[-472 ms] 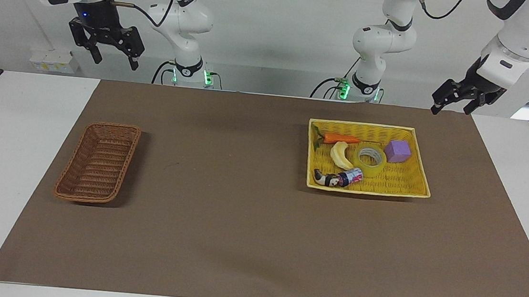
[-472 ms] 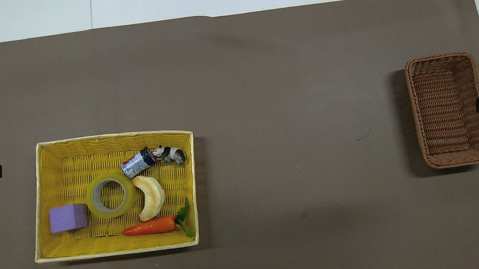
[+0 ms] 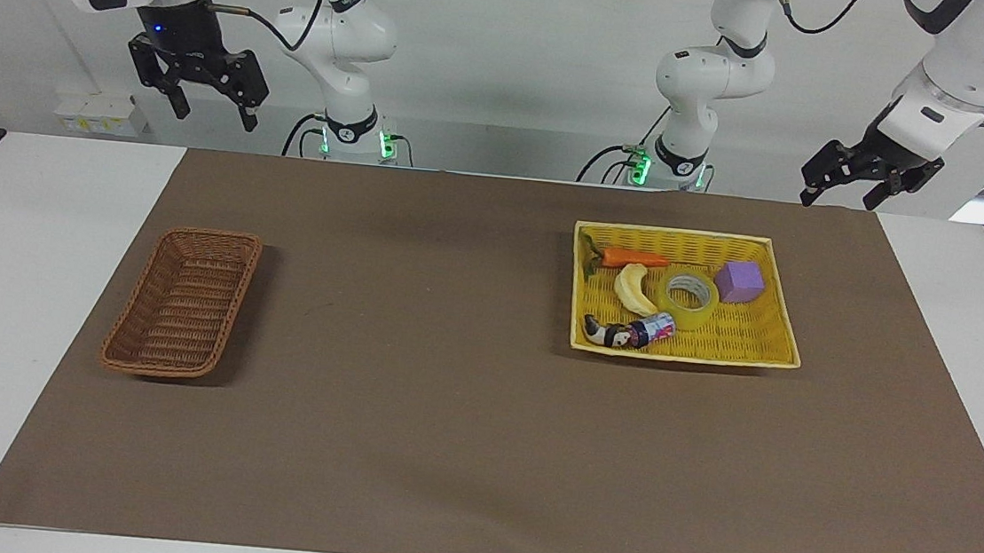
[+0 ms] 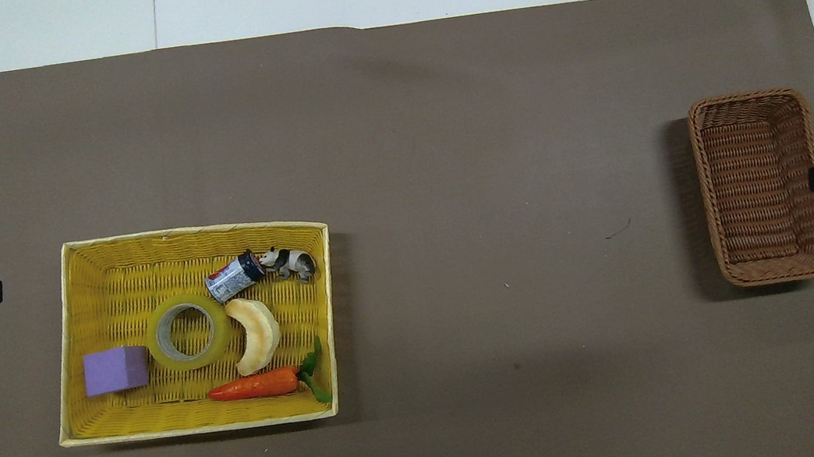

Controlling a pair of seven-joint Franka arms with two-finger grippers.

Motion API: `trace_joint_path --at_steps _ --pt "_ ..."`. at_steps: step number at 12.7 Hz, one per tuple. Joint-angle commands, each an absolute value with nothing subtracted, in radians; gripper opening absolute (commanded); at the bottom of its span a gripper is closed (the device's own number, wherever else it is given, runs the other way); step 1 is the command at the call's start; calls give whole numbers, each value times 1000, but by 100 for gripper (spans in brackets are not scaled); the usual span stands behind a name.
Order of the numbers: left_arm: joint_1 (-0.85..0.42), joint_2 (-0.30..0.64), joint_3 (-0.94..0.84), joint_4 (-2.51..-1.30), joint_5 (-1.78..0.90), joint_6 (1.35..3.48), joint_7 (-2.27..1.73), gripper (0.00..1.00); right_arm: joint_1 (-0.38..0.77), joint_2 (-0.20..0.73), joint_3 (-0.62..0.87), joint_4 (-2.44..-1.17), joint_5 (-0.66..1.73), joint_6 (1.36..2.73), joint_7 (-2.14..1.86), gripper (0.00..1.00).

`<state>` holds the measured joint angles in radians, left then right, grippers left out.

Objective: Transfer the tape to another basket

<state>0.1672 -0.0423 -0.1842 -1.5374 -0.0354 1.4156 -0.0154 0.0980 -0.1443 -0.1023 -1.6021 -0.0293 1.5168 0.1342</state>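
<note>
In the facing view, the tape [image 3: 688,300] lay flat in the yellow tray [image 3: 779,337] at centre right of the frame, between a banana [image 3: 633,289] and a purple cube [image 3: 740,281], with a carrot [image 3: 633,258] above and a small can [image 3: 653,328] and toy figure [image 3: 605,332] below. The brown wicker basket [image 3: 182,301] sat at centre left on the desk [image 3: 444,415]. The right hand [image 3: 212,105] hung at upper left, fingers spread apart and holding nothing. The left hand [image 3: 840,188] hung at upper right, fingers apart, over the desk's upper edge.

In the overhead view, the tape [image 4: 189,332] lay in the tray [image 4: 65,321] at lower left of the frame, touching the cube [image 4: 116,370], just beside the banana [image 4: 257,335]. The basket [image 4: 760,187] stood at far right.
</note>
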Motion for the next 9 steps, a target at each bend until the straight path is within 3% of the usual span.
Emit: trace_joint_path --at_steps 1,9 --pt "179 -64 -190 -1555 -26 1410 8 100 87 -160 -103 -1618 -18 1509 110 100" --pt "172 -67 -190 -1575 -29 1416 11 100 87 -160 -103 -1620 -17 1509 109 100"
